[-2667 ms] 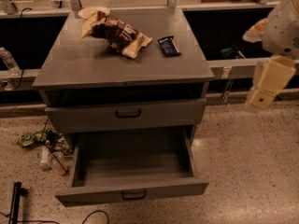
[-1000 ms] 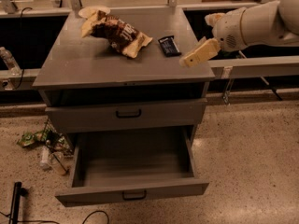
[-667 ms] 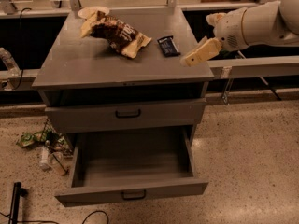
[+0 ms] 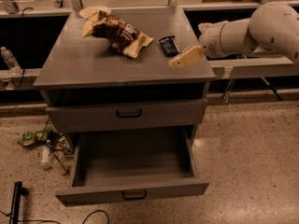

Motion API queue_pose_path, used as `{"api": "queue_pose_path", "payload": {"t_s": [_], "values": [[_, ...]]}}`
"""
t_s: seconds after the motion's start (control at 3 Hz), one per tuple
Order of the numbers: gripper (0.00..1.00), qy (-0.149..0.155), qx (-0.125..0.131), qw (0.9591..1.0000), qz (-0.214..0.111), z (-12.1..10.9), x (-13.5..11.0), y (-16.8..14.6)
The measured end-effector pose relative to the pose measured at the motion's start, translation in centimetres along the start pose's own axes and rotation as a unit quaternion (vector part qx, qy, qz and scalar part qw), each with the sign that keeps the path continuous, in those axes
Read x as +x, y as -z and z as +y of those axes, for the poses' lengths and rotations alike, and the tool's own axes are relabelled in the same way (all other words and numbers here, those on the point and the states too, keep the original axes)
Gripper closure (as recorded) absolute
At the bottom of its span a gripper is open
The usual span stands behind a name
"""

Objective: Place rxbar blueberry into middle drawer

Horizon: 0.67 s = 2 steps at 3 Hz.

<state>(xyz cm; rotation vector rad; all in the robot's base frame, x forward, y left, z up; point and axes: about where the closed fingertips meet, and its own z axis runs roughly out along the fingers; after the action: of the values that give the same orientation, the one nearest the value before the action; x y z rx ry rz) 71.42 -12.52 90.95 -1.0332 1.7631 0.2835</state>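
Note:
The rxbar blueberry [image 4: 169, 45], a small dark bar, lies flat on the grey cabinet top [image 4: 93, 64] near its right side. My gripper [image 4: 181, 59] reaches in from the right on a white arm [image 4: 243, 31]. It hovers just right of and in front of the bar, near the top's right edge, and holds nothing that I can see. The middle drawer [image 4: 135, 189] is pulled out wide below, with a bare grey tray and a small black handle.
A brown and cream snack bag [image 4: 117, 31] lies at the back middle of the top. A taller-fronted drawer [image 4: 128, 115] with a black handle sits above the open one. Litter [image 4: 46, 146] and a black stand [image 4: 16, 199] are on the floor at left.
The arm swung in from the far right to over the cabinet top. In the last second the gripper edged left and slightly down toward the bar. The bar and drawers have not moved.

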Motion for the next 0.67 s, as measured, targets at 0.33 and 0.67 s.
{"api": "queue_pose_path", "payload": {"t_s": [0.33, 0.67], "values": [[0.00, -0.023, 0.040, 0.9989, -0.010, -1.5, 0.8, -3.2], [0.00, -0.056, 0.073, 0.9955, -0.026, -3.1, 1.5, -5.3]]}}
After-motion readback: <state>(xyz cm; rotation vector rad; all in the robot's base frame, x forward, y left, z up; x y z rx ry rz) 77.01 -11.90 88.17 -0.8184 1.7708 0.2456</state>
